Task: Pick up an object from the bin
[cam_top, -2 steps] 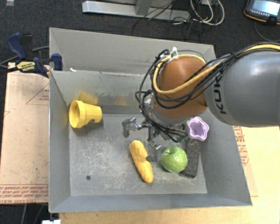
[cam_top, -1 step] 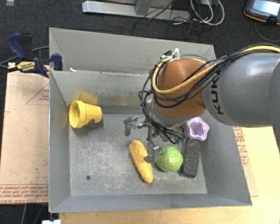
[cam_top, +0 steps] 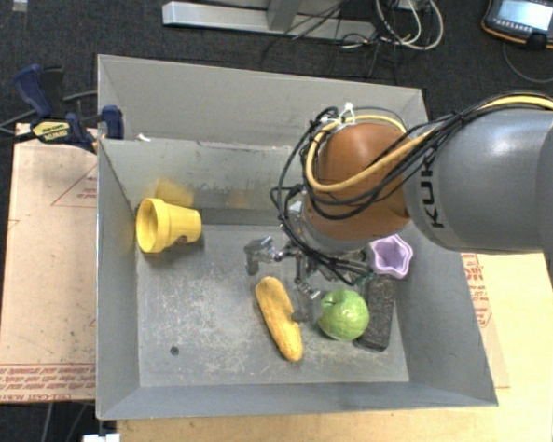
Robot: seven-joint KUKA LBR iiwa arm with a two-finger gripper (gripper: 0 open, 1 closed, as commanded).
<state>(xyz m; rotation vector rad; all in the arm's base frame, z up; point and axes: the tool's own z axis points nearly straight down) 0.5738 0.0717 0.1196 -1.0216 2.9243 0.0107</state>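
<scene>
Lying just beside the claw (cam_top: pixel 299 284), a yellow corn cob (cam_top: pixel 280 319).

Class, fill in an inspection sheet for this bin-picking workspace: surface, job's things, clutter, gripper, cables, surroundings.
Surface: grey metal bin, floor scuffed and speckled.
Job's things: yellow corn-cob-shaped toy lying mid-bin; round green apple just right of it.
Clutter: yellow plastic cup on its side at left; purple flower-shaped cup at right; dark flat block against the apple.
Gripper: gripper low in the bin, above the cob's upper end, beside the apple.
Cables: black and yellow cables looped over the wrist's brown cover.
Surroundings: dark carpet; orange handheld pendant.
</scene>
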